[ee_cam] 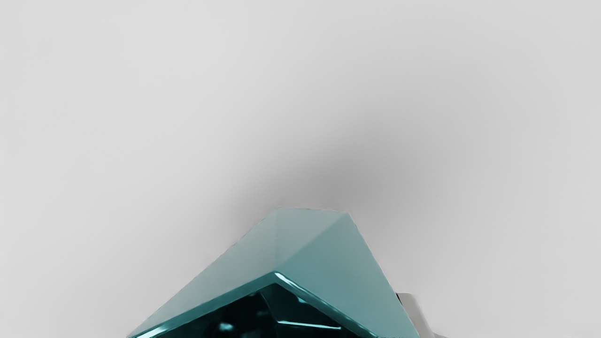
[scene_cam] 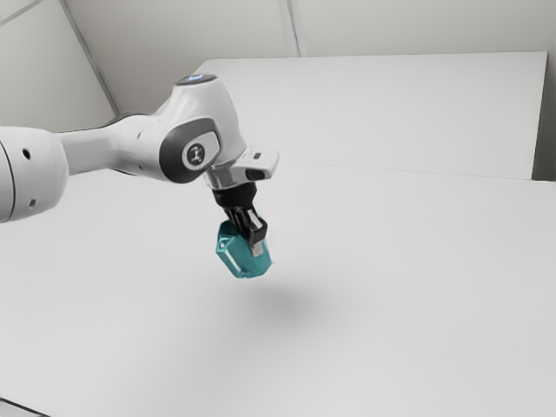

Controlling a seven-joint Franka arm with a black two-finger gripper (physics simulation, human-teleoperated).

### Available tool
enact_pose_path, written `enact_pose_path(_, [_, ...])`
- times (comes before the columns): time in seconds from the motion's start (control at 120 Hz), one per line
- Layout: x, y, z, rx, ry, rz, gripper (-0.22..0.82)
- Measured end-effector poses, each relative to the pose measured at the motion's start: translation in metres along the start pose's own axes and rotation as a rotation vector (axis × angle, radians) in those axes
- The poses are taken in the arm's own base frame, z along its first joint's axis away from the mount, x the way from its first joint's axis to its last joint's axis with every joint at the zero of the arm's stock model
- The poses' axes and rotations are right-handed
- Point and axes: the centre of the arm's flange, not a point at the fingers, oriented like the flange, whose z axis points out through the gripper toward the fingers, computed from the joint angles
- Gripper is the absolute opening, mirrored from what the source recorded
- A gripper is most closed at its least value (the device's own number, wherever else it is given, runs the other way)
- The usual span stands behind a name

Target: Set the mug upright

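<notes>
Aloft, the gripper point(scene_cam: 253, 242) slants downward; its fingers clamp the tilted teal mug point(scene_cam: 237, 259).

A white robot arm point(scene_cam: 201, 122) is extended from the exterior view's left. A teal, faceted mug point(scene_cam: 236, 254) is held, tilted, by its black hand point(scene_cam: 249, 242) above a broad white surface point(scene_cam: 408, 304), where a soft gray shadow point(scene_cam: 282, 302) is cast.

Arm point(scene_cam: 91, 151): wht/lt-grey, rounded segs; dk-grey cover point(scene_cam: 176, 158) w/ round logo point(scene_cam: 195, 155), upper L-ctr of frame; dk cap point(scene_cam: 184, 81) above, sm. blue mark; 2 blk dots on far-L seg point(scene_cam: 39, 178); gripper point(scene_cam: 254, 244) blk, pale-grey tip pad point(scene_cam: 257, 250)
</notes>
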Motion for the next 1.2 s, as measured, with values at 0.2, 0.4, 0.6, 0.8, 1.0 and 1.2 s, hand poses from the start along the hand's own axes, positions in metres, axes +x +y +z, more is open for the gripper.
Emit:
enact_pose_path(0.2, [-0.028, -0.02, 0.01, 0.07, -0.052, -0.083, -0.18])
enact_pose_path(0.4, [-0.037, 0.001, 0.036, 0.156, -0.07, -0.072, -0.18])
enact_pose_path(0.6, [-0.045, -0.005, 0.054, 0.233, -0.037, -0.101, -0.18])
enact_pose_path(0.8, [-0.043, -0.005, 0.062, 0.278, 0.015, -0.119, -0.18])
enact_pose_path(1.0, [-0.044, -0.011, 0.072, 0.299, 0.041, -0.151, -0.18])
enact_pose_path(1.2, [-0.041, -0.015, 0.081, 0.302, 0.052, -0.183, -0.18])
